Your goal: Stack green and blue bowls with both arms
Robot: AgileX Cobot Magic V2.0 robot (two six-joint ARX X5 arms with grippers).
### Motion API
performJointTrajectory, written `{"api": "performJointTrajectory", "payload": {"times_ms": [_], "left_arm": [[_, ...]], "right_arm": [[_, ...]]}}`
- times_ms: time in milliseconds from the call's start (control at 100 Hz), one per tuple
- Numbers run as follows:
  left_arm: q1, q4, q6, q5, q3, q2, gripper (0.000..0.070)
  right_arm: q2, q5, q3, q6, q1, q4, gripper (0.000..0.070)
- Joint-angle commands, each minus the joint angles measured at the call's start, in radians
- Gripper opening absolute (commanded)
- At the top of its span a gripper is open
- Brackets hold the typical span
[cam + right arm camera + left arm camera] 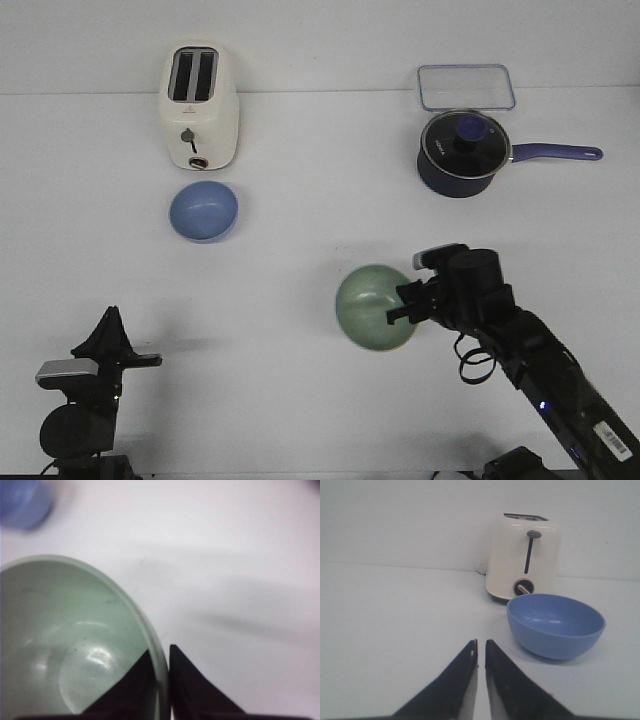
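Observation:
The green bowl (375, 307) hangs above the table near the middle, tilted with its opening toward the exterior camera. My right gripper (400, 303) is shut on its rim, one finger inside and one outside, as the right wrist view (161, 652) shows on the green bowl (60, 645). The blue bowl (204, 211) sits upright on the table in front of the toaster, also in the left wrist view (555, 624) and blurred in the right wrist view (22, 502). My left gripper (110, 322) is shut and empty at the front left, well short of the blue bowl (480, 642).
A cream toaster (200, 107) stands at the back left, just behind the blue bowl. A dark navy saucepan with glass lid (462, 152) and handle pointing right stands at the back right. A clear rectangular container (466, 87) lies behind it.

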Motion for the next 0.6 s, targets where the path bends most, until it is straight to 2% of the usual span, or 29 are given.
{"api": "performJointTrajectory", "payload": {"times_ms": [0,210,540,590], "left_arm": [[0.001,0.011,-0.1,0.002,-0.02,-0.002,0.0015],[0.001,0.01,-0.214,0.002,-0.02,-0.002,0.0015],[0.001,0.011,-0.238,0.002,-0.018,-0.002,0.0015],[0.001,0.011,-0.238,0.002,-0.018,-0.002,0.0015]], "right_arm": [[0.028,0.012,-0.016,0.047,0.061,0.042,0.0],[0.134,0.06,-0.05,0.068,0.201,0.106,0.0],[0.282,0.093,-0.05,0.067,0.261,0.165,0.0],[0.282,0.095,-0.05,0.066,0.261,0.164,0.0043]]}}
